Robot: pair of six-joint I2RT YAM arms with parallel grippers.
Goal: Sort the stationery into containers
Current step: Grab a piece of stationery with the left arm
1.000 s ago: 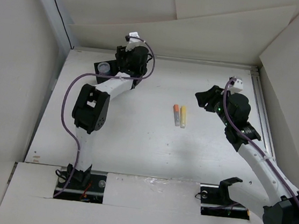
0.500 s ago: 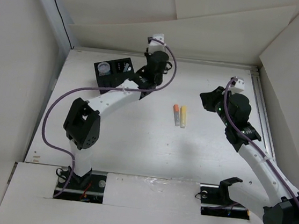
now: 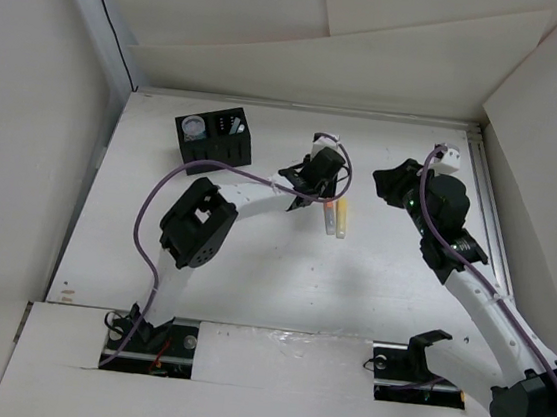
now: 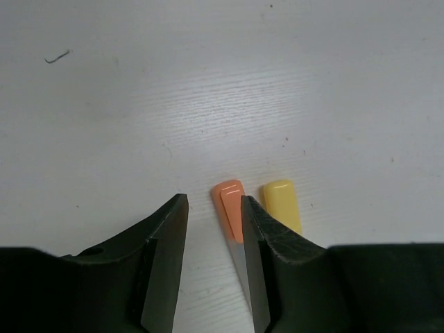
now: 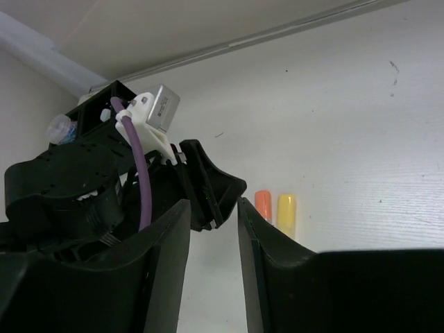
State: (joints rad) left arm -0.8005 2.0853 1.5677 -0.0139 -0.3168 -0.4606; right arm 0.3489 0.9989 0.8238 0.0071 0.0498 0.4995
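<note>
1. Because the left hand (image 4: 211, 208) hangs low over the counter (image 4: 208, 83) with its fingers spread and nothing between them, aim matters. The orange marker (image 4: 229, 205) lies off-centre, against the finger on the yellow marker's (image 4: 281, 205) side, so a straight descent could land that finger on its cap.
2. Yellow lies just beside orange, parallel, in the middle of the counter. A closing finger may find no room between them and shove yellow away, or pinch both.
3. Both sticks look smooth and rounded, so a glancing touch probably rolls them.
4. To the right of the pair hovers the right hand (image 5: 214, 208), its fingers slightly apart and empty. Two arms reaching here could collide.
5. At the far left, well apart, stands the black organizer (image 3: 227, 150). A shallow pinch risks dropping the marker on the way over.
</note>
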